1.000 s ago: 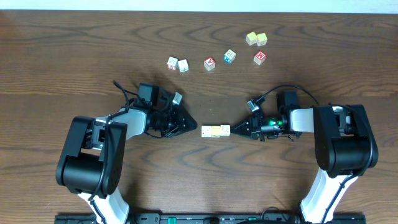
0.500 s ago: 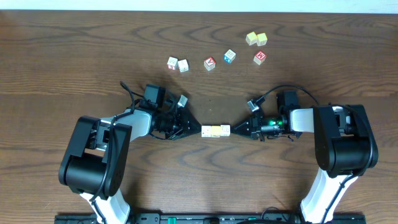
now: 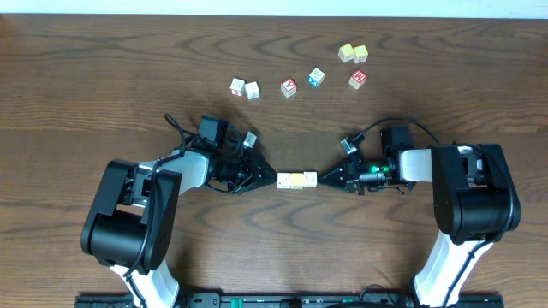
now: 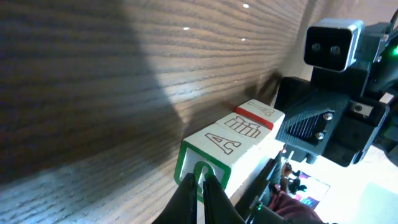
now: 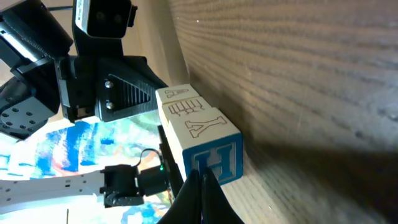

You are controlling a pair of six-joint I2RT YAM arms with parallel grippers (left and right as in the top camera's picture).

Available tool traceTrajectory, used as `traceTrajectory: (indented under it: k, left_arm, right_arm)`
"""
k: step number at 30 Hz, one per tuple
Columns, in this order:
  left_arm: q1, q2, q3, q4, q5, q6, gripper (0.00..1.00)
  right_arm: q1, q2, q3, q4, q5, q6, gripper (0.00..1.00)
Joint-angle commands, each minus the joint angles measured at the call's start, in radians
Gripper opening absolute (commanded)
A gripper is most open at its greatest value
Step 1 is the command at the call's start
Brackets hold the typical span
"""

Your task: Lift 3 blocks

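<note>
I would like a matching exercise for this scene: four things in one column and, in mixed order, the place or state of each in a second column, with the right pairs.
Things:
1. row of three blocks
2. left gripper
3. right gripper
4. yellow-green pair of cubes

Places or states:
A. shut, tip at the row's blue-letter end
B. far side of the table, to the right
C. between the two gripper tips
D. shut, tip at the row's green-letter end

Pairs: 1-C; 2-D; 3-A; 4-B
</note>
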Motion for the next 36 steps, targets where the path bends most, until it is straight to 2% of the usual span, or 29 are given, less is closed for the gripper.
traceTrajectory:
  k: [1, 7, 36]
  left_arm:
    - [0.0, 0.005, -0.004, -0.003, -0.006, -0.028, 0.07]
    - [0.0, 0.005, -0.004, -0.003, -0.006, -0.028, 0.07]
    - [0.0, 0.005, -0.004, -0.003, 0.026, -0.032, 0.08]
  right_arm:
    - [0.007, 0.018, -0.006, -0.019, 0.012, 0.023, 0.01]
    - [0.009, 0.018, -0.006, -0.034, 0.065, 0.03, 0.01]
    - [0.036, 0.018, -0.006, 0.011, 0.065, 0.112, 0.01]
